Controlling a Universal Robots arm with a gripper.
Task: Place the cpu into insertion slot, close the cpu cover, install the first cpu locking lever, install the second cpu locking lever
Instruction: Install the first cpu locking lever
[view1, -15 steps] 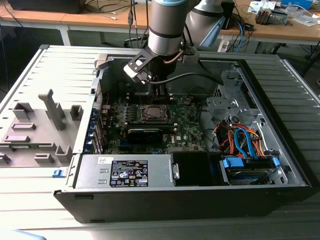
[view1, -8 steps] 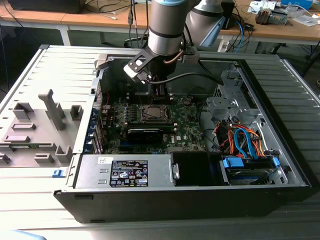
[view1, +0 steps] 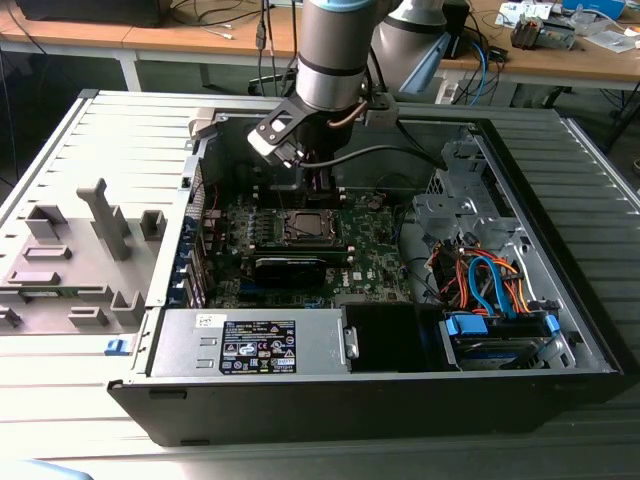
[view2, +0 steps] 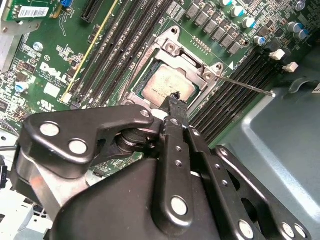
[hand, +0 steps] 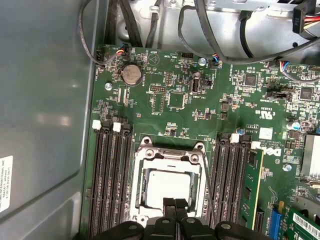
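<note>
The cpu (view2: 167, 84) (hand: 167, 184) lies silvery-grey in the insertion slot (view1: 305, 226) on the green motherboard. The cpu cover (view2: 176, 51) (hand: 170, 156), a silvery frame, lies flat around it in both wrist views. A thin wire locking lever (view2: 247, 86) sticks out sideways from one corner of the socket. A second thin lever (view2: 131, 80) (hand: 207, 196) runs along another side. My gripper (view2: 175, 98) (hand: 175, 203) hangs just above the near edge of the socket, fingers pressed together with nothing between them. The exterior view has the gripper (view1: 318, 188) low over the board, behind the socket.
Rows of black memory slots (hand: 111, 180) (hand: 230, 175) flank the socket on both sides. The grey case wall (hand: 45, 100) stands close by. Black cables (hand: 220, 50) and a drive cage with orange and blue cables (view1: 480, 280) sit on the exterior view's right. The power supply (view1: 250, 345) lies at the front.
</note>
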